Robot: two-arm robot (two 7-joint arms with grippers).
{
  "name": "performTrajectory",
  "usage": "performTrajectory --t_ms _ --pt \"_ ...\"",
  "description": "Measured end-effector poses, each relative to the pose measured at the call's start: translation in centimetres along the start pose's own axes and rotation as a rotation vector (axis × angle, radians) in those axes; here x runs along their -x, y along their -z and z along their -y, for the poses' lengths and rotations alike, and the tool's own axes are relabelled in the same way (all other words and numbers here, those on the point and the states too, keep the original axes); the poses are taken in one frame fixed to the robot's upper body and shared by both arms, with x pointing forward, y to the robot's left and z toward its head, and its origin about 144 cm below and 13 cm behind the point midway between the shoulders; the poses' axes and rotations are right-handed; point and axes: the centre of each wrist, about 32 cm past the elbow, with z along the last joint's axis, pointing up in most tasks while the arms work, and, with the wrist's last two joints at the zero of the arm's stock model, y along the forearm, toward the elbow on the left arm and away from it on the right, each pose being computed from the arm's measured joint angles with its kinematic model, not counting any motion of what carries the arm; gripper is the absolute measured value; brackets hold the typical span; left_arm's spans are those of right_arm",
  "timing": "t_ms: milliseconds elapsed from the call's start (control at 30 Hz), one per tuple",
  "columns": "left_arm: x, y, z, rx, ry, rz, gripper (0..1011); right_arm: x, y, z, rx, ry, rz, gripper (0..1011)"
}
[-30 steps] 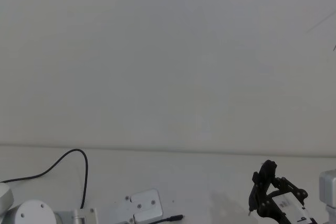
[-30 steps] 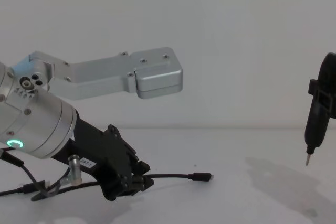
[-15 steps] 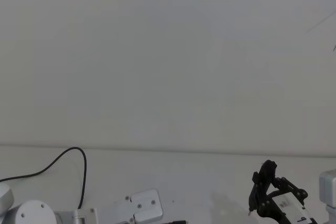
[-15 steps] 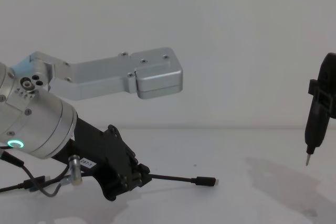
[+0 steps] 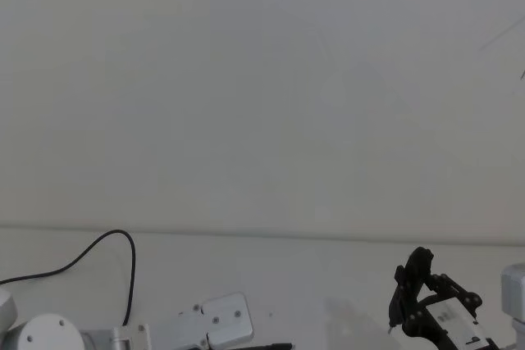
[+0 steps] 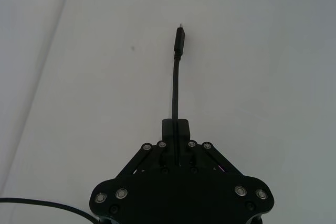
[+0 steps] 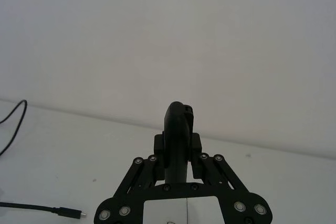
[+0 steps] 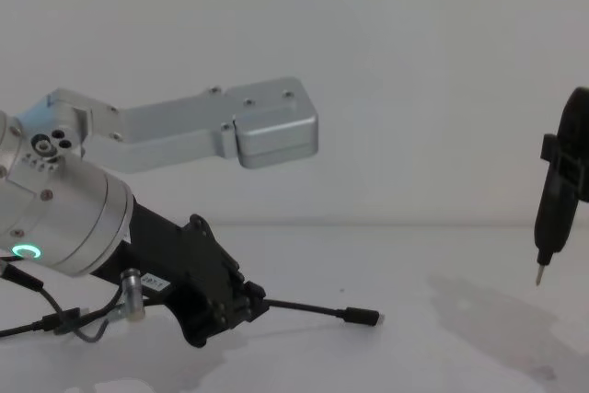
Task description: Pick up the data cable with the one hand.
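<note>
The data cable (image 8: 308, 307) lies at the near left of the white table (image 8: 414, 264), pinched partway along its length by the left gripper (image 8: 247, 302). From the grip a short, stiff stretch juts out to the right, sloping a little downward and ending in a small plug (image 8: 363, 317) with a silver tip. The plug sits low over the table; whether it touches the surface I cannot tell. In the left wrist view the fingers are drawn close together with the cord running straight out between them, so they are clamped on the cable and on nothing else. Behind the grip the cable trails off to the left under the wrist, past an angled silver connector (image 8: 134, 283) on a short grey wire. Farther out on the left a black cord (image 5: 131, 268) loops across the table; it may be another part of the same cable, but that is not certain.

The right gripper (image 7: 178, 142) hangs well off to the right, above the table, closed around a slim black tool (image 8: 555, 209) whose metal point aims down — it looks parked.

By my reading the grasp is made and the lift is what remains: the left gripper is low over the table and most of the cable seems to rest on it.
</note>
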Motion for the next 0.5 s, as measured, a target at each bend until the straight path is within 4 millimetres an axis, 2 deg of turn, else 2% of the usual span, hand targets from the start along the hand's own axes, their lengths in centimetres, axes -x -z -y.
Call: performTrajectory --t_ms 500 --pt "-0.7 1.0 -1.8 0.166 -0.004 -0.043 54 0.0 -2.6 0.6 -0.074 -0.071 -0.025 268"
